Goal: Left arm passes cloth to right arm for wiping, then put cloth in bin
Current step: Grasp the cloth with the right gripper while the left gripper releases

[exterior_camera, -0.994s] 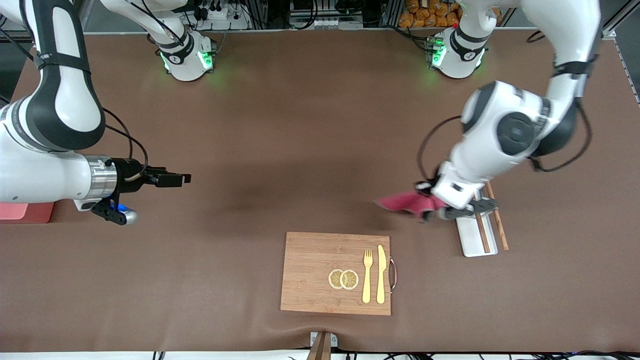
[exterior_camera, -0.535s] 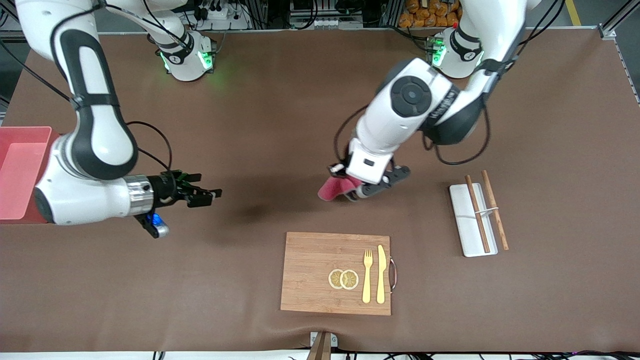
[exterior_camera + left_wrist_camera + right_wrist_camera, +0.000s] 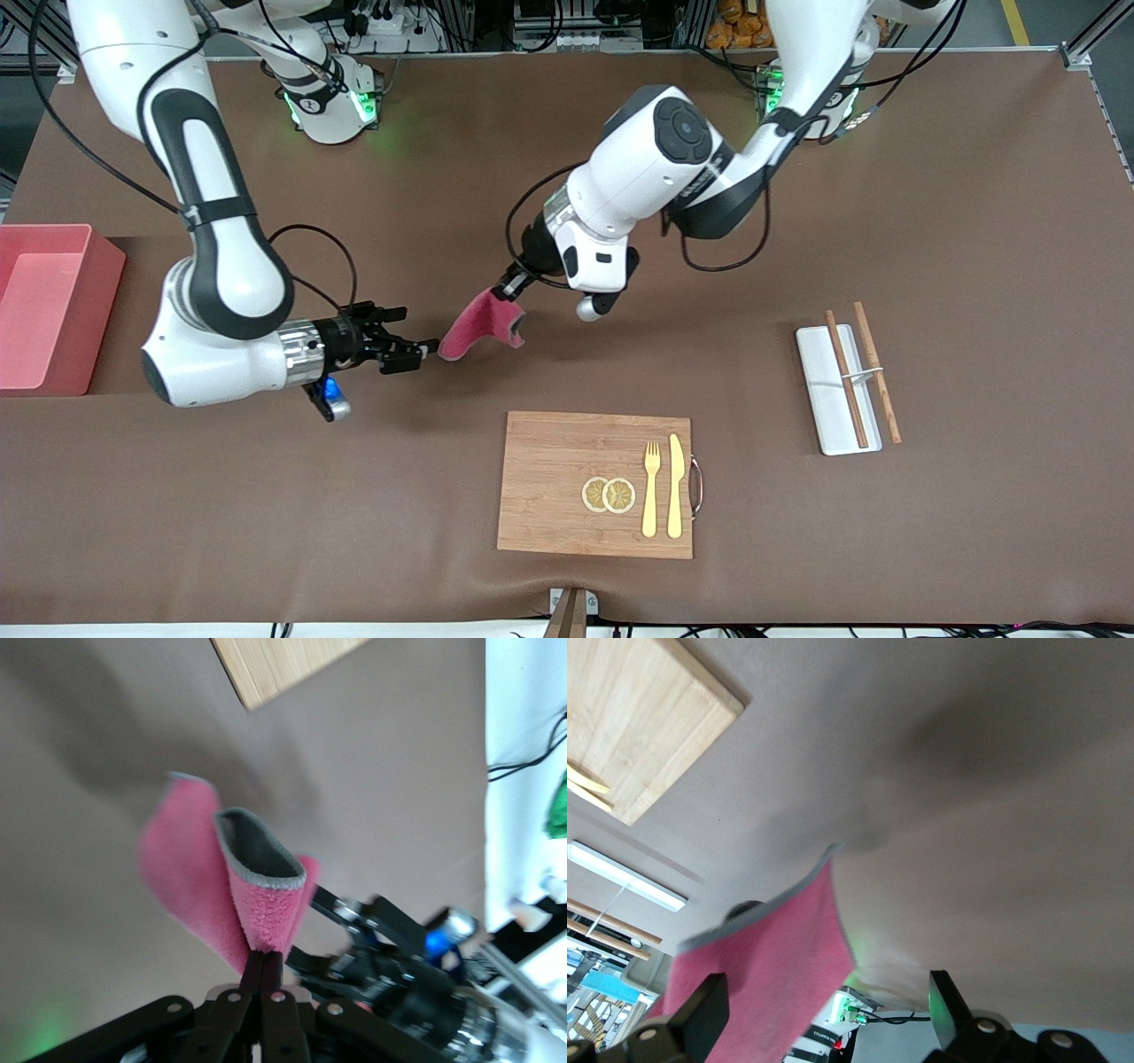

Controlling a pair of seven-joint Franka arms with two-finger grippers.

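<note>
The magenta cloth [image 3: 478, 323] hangs in the air over the middle of the table, pinched at one edge by my left gripper [image 3: 510, 286], which is shut on it. In the left wrist view the shut jaws [image 3: 264, 958] hold the folded cloth [image 3: 190, 873]. My right gripper [image 3: 422, 330] is open right beside the cloth's hanging end. In the right wrist view the cloth [image 3: 766, 979] hangs between the open fingers [image 3: 707, 1010], nearer one of them, and the right gripper [image 3: 828, 1014] is not closed on it. The pink bin [image 3: 97, 292] stands at the right arm's end of the table.
A wooden cutting board [image 3: 554, 461] with a fork, a knife and two lemon slices lies nearer the front camera than the cloth. A white tray [image 3: 819, 399] with chopsticks sits toward the left arm's end.
My left arm has swung the cloth from over the white tray to the table's middle. My right gripper has moved from the bin toward the cloth and now reaches it.
</note>
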